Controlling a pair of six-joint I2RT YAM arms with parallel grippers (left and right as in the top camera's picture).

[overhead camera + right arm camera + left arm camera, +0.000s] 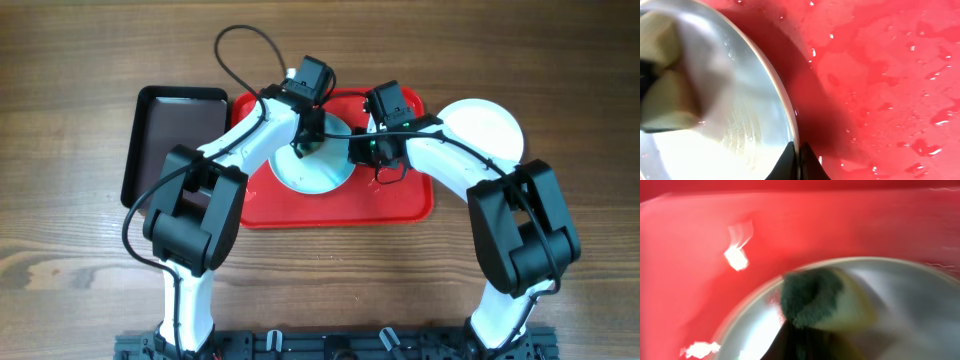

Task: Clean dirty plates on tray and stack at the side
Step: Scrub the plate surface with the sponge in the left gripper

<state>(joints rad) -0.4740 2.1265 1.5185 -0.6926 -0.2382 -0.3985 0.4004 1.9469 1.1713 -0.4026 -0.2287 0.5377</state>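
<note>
A pale plate [318,172] lies on the red tray [405,205]. My left gripper [306,143] is over the plate's far side, shut on a green-and-yellow sponge [812,300] that presses on the plate [900,295]. My right gripper [366,150] is shut on this plate's right rim; in the right wrist view the rim [785,107] runs between its dark fingertips [790,160]. The sponge [665,95] shows at that view's left edge. Another white plate [488,128] rests on the table to the right of the tray. Wet patches glisten on the tray floor [890,75].
A dark brown tray [175,140] with a black rim lies on the wooden table left of the red tray. Both arms reach in from the front edge and meet over the red tray's back half. A black cable [240,50] loops behind the left arm.
</note>
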